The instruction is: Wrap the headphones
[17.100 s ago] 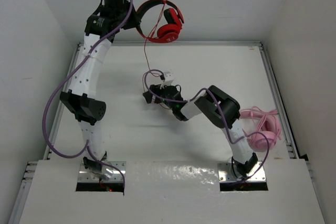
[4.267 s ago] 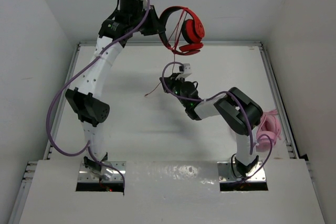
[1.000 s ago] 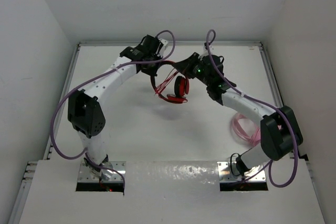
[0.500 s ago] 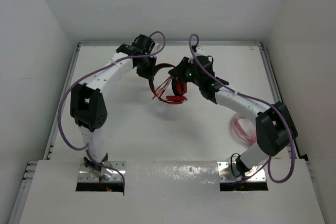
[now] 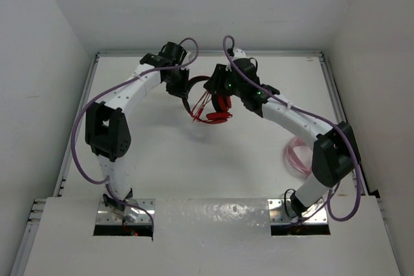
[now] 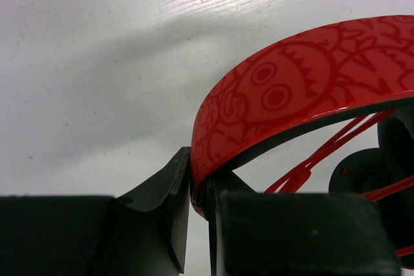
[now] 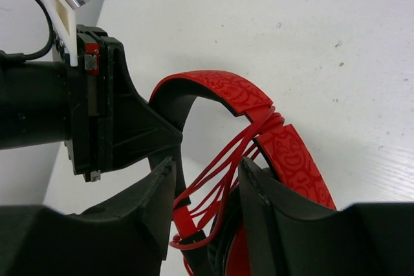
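Note:
The red headphones hang just above the table's middle back. Their thin red cable is looped in several strands across the headband. My left gripper is shut on the patterned headband, which is pinched between its black fingers. My right gripper comes in from the right. In the right wrist view its jaws stand open on either side of the cable strands, next to an earcup, and do not press them. The headband arches beyond, held by the left gripper.
A pair of pale pink headphones lies on the table at the right, beside my right arm's elbow. The raised table rim runs along the back and both sides. White walls close in all round.
My right gripper is less widely open and has shifted right and toward the back. The left gripper keeps its hold on the headband and has moved down and toward the front.

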`<state>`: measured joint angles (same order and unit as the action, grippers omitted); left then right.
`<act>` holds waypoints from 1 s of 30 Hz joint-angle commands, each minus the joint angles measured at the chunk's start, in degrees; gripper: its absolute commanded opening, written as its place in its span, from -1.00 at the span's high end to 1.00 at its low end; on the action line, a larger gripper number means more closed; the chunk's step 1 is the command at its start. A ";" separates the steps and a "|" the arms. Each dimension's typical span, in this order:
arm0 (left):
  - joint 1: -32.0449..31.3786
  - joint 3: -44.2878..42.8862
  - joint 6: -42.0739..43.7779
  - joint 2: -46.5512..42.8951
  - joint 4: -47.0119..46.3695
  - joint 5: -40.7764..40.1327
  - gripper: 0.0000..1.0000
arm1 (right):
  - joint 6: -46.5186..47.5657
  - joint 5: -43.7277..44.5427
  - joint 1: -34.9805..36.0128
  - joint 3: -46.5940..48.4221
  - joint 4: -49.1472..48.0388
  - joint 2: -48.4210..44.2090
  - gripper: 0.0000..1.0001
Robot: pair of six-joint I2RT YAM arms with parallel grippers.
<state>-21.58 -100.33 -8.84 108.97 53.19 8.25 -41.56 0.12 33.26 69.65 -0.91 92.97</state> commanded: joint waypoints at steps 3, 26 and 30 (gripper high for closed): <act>1.02 -0.83 -2.41 -0.69 -3.09 5.46 1.00 | 6.40 0.06 0.41 7.60 10.29 2.39 0.01; 1.02 1.46 -1.09 0.54 -3.62 6.08 1.00 | 20.11 0.50 0.49 17.20 20.87 0.12 -0.98; 1.11 1.46 -0.48 1.16 -3.44 5.46 1.00 | 20.64 2.15 0.49 13.42 18.75 -5.67 -0.98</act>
<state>-20.99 -98.21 -9.26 110.02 51.79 12.27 -22.61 0.23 33.89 84.12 19.84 93.73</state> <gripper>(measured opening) 0.103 0.989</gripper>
